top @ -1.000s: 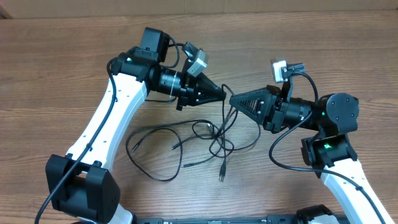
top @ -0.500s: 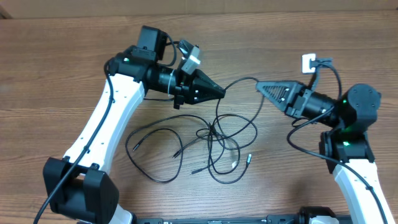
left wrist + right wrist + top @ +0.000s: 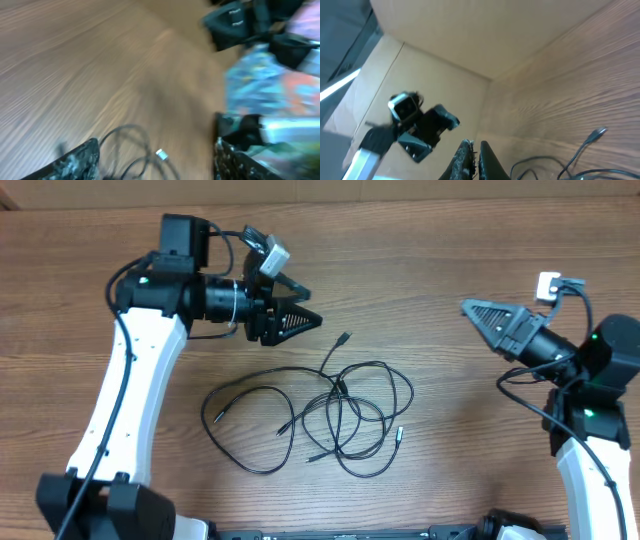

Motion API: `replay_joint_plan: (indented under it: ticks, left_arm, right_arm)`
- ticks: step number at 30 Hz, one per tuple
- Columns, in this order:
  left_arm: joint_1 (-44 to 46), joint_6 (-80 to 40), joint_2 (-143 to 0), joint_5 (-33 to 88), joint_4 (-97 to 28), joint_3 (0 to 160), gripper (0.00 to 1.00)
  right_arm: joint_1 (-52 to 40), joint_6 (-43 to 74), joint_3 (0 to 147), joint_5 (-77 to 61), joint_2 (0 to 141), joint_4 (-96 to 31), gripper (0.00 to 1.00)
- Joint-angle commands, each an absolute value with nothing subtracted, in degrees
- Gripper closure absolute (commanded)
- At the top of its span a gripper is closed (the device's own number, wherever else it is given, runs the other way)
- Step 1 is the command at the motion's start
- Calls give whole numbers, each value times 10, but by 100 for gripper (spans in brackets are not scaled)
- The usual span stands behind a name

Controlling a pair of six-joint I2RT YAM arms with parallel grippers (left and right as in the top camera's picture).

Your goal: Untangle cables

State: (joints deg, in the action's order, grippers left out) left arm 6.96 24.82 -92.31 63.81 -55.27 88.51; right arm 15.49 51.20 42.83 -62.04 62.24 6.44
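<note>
The cables [image 3: 338, 390] lie in loose overlapping loops on the table [image 3: 450, 260], their spread running left to right, nearest the left gripper [image 3: 310, 316], whose fingers stand spread and empty, while the right gripper [image 3: 468, 308], fingers pressed together, hangs well apart.

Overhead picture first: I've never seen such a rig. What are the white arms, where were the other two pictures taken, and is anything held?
Two robot arms stand at a wooden table. One camera looks down from above; the other two sit on the wrists, looking along each arm's own fingers. Thin black cables lie in loose overlapping loops between the arms. The left fingers are open and the right fingers are shut; neither holds anything.
</note>
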Motion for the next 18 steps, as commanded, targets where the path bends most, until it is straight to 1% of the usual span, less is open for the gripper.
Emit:
replay_joint_plan:
  ticks: [1,3,6,9,11,13,14,15,16,18]
  left_arm:
    - [71,152,-866,477,-550,890,22]
    - [71,110,-841,413,-550,890,19]
    - [71,56,-811,333,-557,890,18]
    - [71,-13,-783,255,-575,890,17]
    - [72,-45,-765,223,-589,890,17]
    - [72,-47,-747,209,-597,890,17]
    - [72,-47,-739,197,-600,890,17]
    - [72,-47,-731,180,-602,890,16]
    - [72,-47,-724,162,-607,890,15]
    - [72,-47,-712,128,-617,890,13]
  right_arm:
    - [168,507,440,-607,616,46,96]
    - [168,483,440,-595,616,1,96]
    - [163,429,440,-560,616,-116,96]
    - [151,365,440,-477,616,-263,96]
    - [136,334,440,-404,616,-348,95]
    - [115,310,440,-340,616,-413,79]
    - [103,303,440,-316,616,-435,69]
    - [91,298,440,-297,615,-452,62]
    - [78,297,440,-281,615,-463,52]
    - [48,297,440,-256,613,-473,37]
